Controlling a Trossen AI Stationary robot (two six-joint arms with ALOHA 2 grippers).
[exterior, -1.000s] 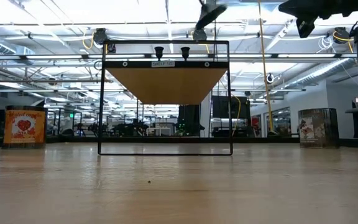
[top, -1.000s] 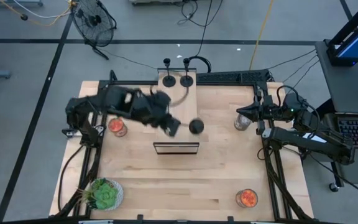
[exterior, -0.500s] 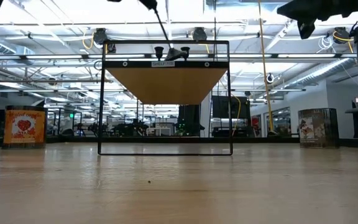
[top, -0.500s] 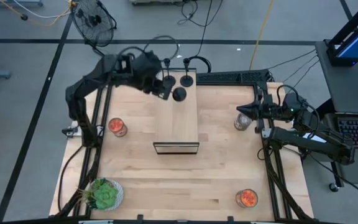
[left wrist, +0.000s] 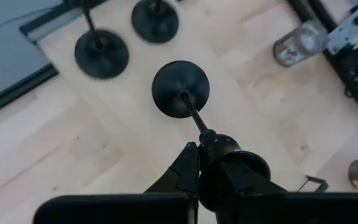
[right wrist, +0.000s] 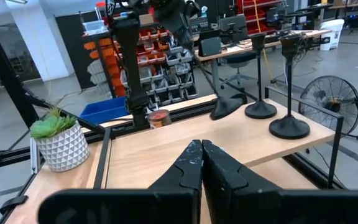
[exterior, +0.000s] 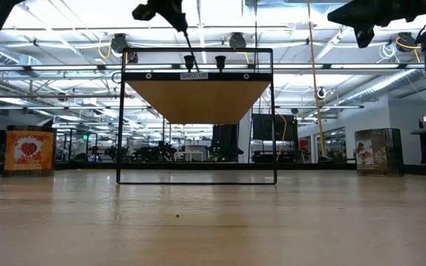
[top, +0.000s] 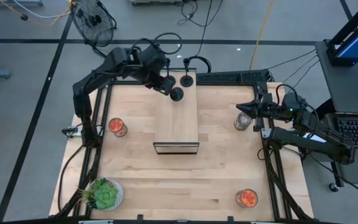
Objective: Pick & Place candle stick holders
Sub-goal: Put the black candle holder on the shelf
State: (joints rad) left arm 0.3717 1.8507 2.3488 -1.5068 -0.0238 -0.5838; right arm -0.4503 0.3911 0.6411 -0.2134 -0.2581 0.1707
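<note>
Three matte-black candle stick holders are at the far end of the raised wooden shelf [top: 176,121]. Two of them [top: 186,79] [left wrist: 101,54] stand upright on their round bases. My left gripper [top: 165,85] is shut on the third holder [top: 177,94] above that end; the gripper also shows in the left wrist view [left wrist: 207,146]. My right gripper [top: 246,111] waits shut and empty at the table's right edge beside a clear glass jar [top: 241,121]; its closed fingers show in the right wrist view [right wrist: 201,149]. My left gripper pinches the holder's top cup end [left wrist: 219,144] between its two fingers, coming from above at a slant. The stem [left wrist: 193,114] runs down and away from the fingers to the round base [left wrist: 180,89]. The holder is tilted, its base [right wrist: 229,107] low over the shelf top; whether it touches, I cannot tell.
Two jars with orange contents stand at the table's left [top: 117,127] and near right [top: 247,198]. A potted green plant [top: 104,194] is at the near left corner. The shelf's black frame [exterior: 198,177] stands in the table's middle.
My left gripper has carried the holder from over the shelf's middle toward the table's far edge and down toward the shelf top, next to the two standing holders. The holder stays tilted in the hold. In the last half second it has moved only a little.
</note>
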